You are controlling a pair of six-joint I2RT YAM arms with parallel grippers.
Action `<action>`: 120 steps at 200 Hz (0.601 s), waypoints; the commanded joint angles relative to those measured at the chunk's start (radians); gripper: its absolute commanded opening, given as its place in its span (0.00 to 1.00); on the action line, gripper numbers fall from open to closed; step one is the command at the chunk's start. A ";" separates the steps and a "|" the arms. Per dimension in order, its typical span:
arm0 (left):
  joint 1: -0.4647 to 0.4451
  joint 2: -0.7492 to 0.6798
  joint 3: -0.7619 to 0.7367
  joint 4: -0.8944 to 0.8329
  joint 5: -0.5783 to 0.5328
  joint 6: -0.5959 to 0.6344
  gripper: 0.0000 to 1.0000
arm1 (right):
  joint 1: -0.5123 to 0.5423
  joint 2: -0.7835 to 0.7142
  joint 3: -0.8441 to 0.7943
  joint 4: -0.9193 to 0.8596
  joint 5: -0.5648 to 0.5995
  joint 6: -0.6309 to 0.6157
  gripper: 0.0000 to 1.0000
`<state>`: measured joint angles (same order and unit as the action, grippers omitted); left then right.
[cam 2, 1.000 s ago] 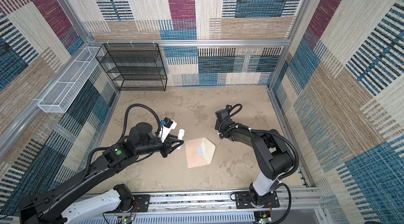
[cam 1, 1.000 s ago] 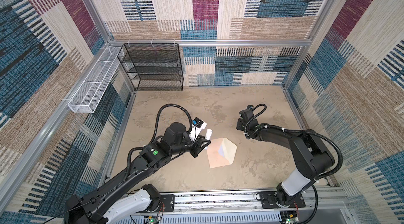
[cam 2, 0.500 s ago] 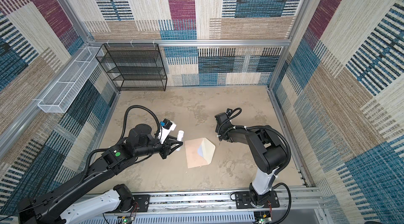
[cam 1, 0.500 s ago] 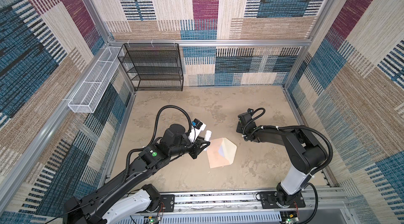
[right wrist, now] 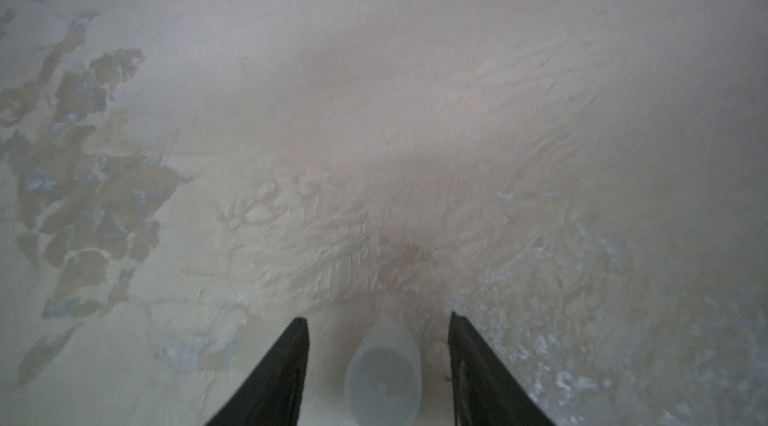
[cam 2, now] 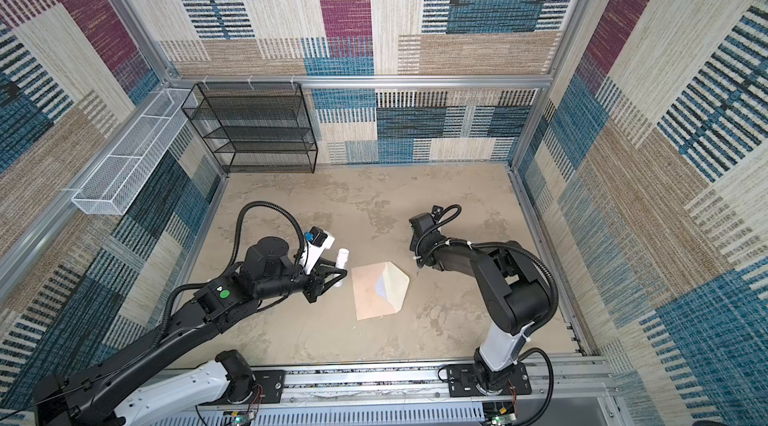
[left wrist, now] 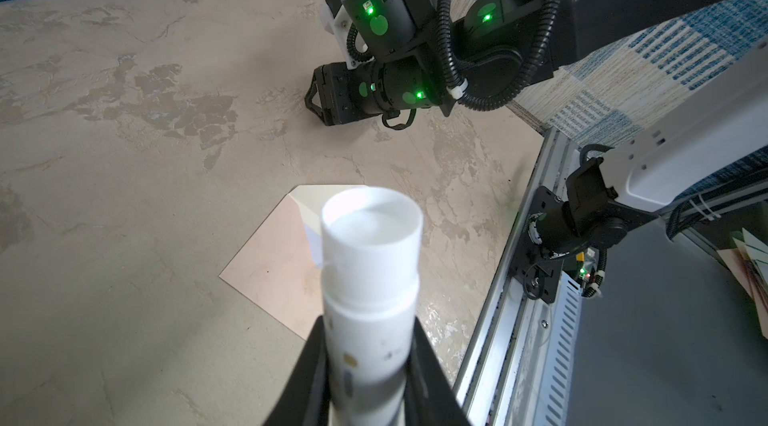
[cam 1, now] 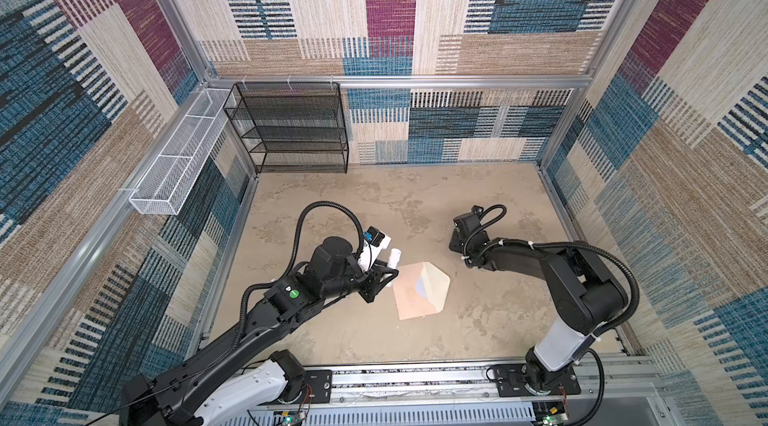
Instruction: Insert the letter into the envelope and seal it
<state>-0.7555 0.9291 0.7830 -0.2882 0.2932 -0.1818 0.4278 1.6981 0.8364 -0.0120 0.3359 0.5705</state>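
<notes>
The pale pink paper envelope [cam 1: 409, 301] lies open on the tan table [cam 1: 374, 203], the white paper letter [cam 1: 421, 288] peeking out. Just left, the left end effector [left wrist: 365, 361] grips a white round tube [left wrist: 370, 274]. The right end effector [right wrist: 376, 322], farther right, is open.

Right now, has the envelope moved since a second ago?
No. The envelope lies in the same spot, no nearer to the front rail and no farther from it than before.
</notes>
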 commanded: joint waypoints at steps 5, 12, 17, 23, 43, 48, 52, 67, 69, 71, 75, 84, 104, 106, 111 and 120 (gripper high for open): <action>-0.001 -0.014 -0.008 0.037 -0.020 -0.048 0.00 | 0.003 -0.088 0.024 -0.004 -0.043 -0.016 0.62; -0.001 -0.019 -0.011 0.042 -0.032 -0.055 0.00 | 0.003 -0.134 0.018 0.007 -0.062 -0.023 0.62; -0.001 -0.022 -0.013 0.048 -0.042 -0.061 0.00 | 0.005 -0.174 0.006 0.027 -0.077 -0.031 0.63; -0.001 -0.028 -0.017 0.059 -0.059 -0.069 0.00 | 0.008 -0.228 -0.010 0.046 -0.084 -0.033 0.63; -0.001 -0.047 -0.042 0.122 -0.102 -0.095 0.00 | 0.020 -0.404 -0.072 0.141 -0.150 -0.066 0.66; -0.001 -0.050 -0.046 0.139 -0.112 -0.103 0.00 | 0.025 -0.445 -0.091 0.169 -0.172 -0.080 0.66; -0.001 -0.051 -0.050 0.155 -0.122 -0.109 0.00 | 0.031 -0.470 -0.107 0.200 -0.195 -0.100 0.66; 0.000 -0.049 -0.055 0.211 -0.145 -0.125 0.00 | 0.087 -0.573 -0.178 0.319 -0.255 -0.201 0.64; 0.001 -0.048 -0.055 0.218 -0.148 -0.126 0.00 | 0.099 -0.584 -0.188 0.331 -0.259 -0.214 0.64; 0.001 -0.046 -0.053 0.224 -0.152 -0.128 0.00 | 0.111 -0.595 -0.196 0.343 -0.261 -0.229 0.64; 0.000 -0.042 -0.052 0.236 -0.156 -0.132 0.00 | 0.134 -0.612 -0.211 0.365 -0.267 -0.258 0.64; 0.001 -0.032 -0.044 0.263 -0.171 -0.137 0.00 | 0.190 -0.645 -0.247 0.407 -0.275 -0.318 0.63; 0.001 -0.008 -0.021 0.305 -0.204 -0.148 0.00 | 0.306 -0.699 -0.336 0.494 -0.252 -0.396 0.61; 0.001 -0.004 -0.020 0.311 -0.208 -0.151 0.00 | 0.318 -0.704 -0.348 0.507 -0.250 -0.401 0.61; 0.001 0.002 -0.018 0.329 -0.214 -0.156 0.00 | 0.348 -0.713 -0.374 0.542 -0.238 -0.411 0.61; 0.001 0.015 -0.020 0.372 -0.220 -0.166 0.00 | 0.399 -0.728 -0.429 0.620 -0.227 -0.430 0.60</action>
<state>-0.7547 0.9218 0.7513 -0.0708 0.1287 -0.3119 0.7292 1.0061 0.5018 0.3767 0.0982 0.2668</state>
